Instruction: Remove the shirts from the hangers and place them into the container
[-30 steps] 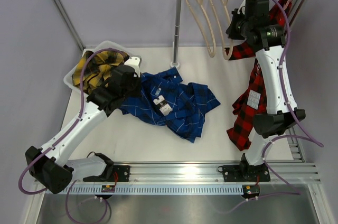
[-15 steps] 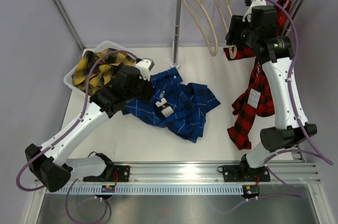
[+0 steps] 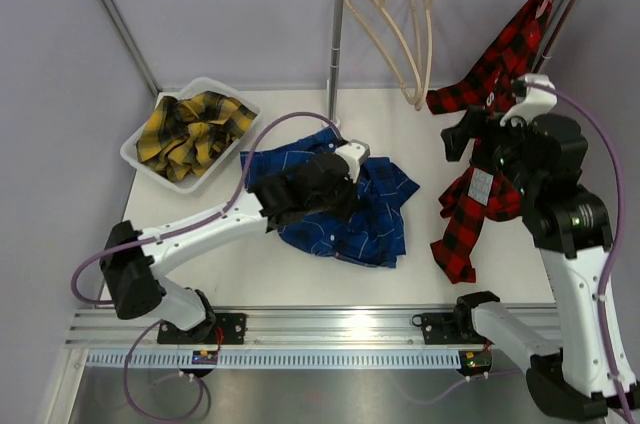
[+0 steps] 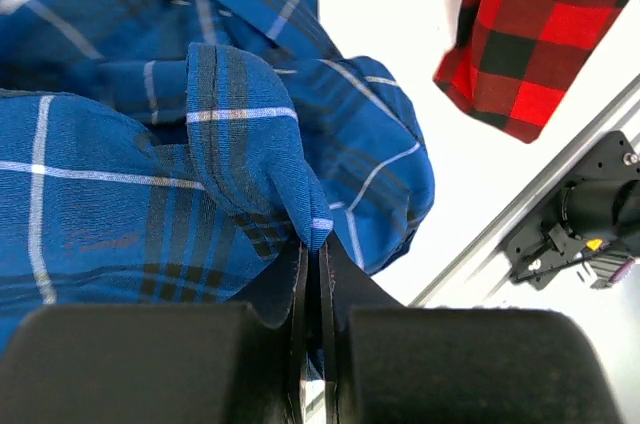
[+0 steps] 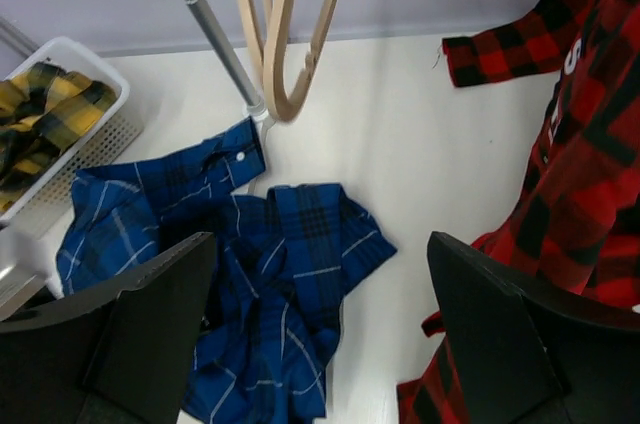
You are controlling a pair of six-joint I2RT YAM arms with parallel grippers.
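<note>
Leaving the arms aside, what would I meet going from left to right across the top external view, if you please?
The white basket holding the yellow-and-black shirt → blue plaid shirt → red-and-black shirt.

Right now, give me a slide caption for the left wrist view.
Left claw shut on a fold of the blue plaid shirt, red-and-black shirt beyond.

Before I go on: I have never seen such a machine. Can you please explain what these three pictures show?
The machine is two robot arms, left and right, at the edge of a table. One picture looks down from above; the other two come from a camera on each wrist. The left gripper is shut on the blue shirt, which lies on the table. The right gripper is open and holds nothing. The red shirt hangs at the rack, beside two bare hangers. The yellow shirt lies in the basket.
</note>
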